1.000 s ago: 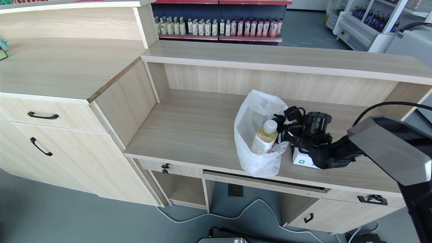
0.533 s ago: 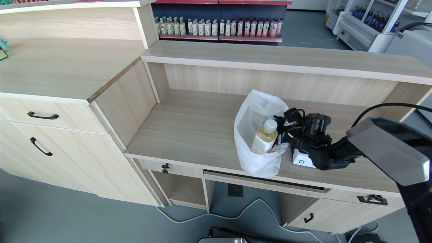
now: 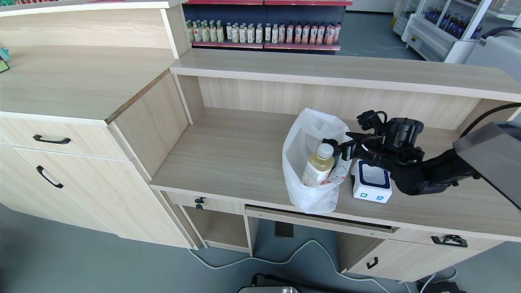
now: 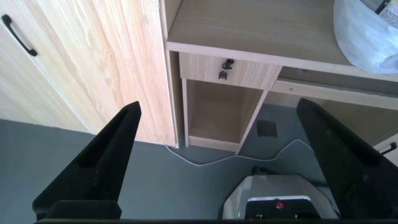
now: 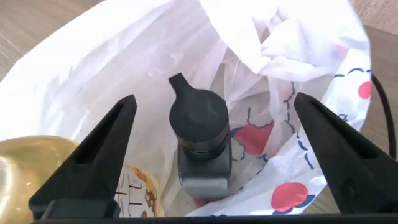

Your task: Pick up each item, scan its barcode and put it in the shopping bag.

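Flanking a wooden counter [image 3: 236,154] are a cabinet [image 3: 73,162] with black handles on the left and a shelf of drinks [image 3: 264,33] in the room behind, while a pale cable [image 3: 285,254] snakes over the floor below. A white scanner [image 3: 371,182] sits on the counter just right of the bag [image 3: 301,134], beneath the right arm. The bag's crumpled rim rises between the scanner and the goods.

The right gripper [image 3: 335,149] hovers at the bag's mouth, jaws spread wide with nothing between them. The yellow bottle [image 3: 318,167] stands tilted inside the bag, just left of that gripper and apart from its fingers. The right wrist view looks down between the fingers onto a dark bottle [image 5: 199,124] with a black cap, deeper in the bag and untouched.

The white bag, printed in red and blue, stands open near the counter's front edge and holds both bottles side by side.

The left gripper [image 4: 217,106] hangs low beside the counter above the grey floor, jaws wide apart and empty, well apart from the bag.
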You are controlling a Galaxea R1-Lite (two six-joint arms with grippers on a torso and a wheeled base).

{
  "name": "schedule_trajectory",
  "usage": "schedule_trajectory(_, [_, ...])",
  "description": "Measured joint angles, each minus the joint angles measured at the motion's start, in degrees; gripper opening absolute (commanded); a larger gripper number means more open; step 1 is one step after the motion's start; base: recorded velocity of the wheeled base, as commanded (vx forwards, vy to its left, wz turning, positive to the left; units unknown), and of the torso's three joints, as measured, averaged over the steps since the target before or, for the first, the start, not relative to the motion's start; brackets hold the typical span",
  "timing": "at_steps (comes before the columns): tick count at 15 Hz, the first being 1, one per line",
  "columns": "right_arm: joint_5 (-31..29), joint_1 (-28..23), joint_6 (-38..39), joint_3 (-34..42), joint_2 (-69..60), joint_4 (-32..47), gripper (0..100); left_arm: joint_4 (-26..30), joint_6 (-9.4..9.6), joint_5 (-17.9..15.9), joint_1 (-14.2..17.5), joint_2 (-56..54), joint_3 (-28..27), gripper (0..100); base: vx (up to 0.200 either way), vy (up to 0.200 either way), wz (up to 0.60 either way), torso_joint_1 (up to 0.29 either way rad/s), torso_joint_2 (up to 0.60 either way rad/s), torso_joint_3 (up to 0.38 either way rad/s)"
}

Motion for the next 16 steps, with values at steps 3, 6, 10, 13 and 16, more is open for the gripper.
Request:
schedule_trajectory(3, [0.0,-2.1,-4.4,12.8,-13.6,0.5,100,0.0,-0.02,0.0,0.0,0.0,0.0,100,0.000,0.000,0.00,0.000,0.00,0.000])
schedule_trajectory(6, [-0.1,-7.4,-8.9,24.8,-28.6,4.0,100,0.0,-0.02,0.0,0.0,0.0,0.0,100,0.000,0.000,0.00,0.000,0.00,0.000])
schedule_trajectory(10, [-0.1,-17.6,-13.6,37.2,-43.4,7.3,100,0.0,-0.02,0.0,0.0,0.0,0.0,100,0.000,0.000,0.00,0.000,0.00,0.000])
schedule_trajectory(13, [-0.5,-21.8,-14.7,40.2,-50.2,11.6,100,0.0,-0.02,0.0,0.0,0.0,0.0,100,0.000,0.000,0.00,0.000,0.00,0.000])
schedule_trajectory(16, [-5.2,-23.8,-15.1,41.9,-55.8,18.5,100,0.0,-0.02,0.0,0.0,0.0,0.0,100,0.000,0.000,-0.60,-0.002,0.00,0.004])
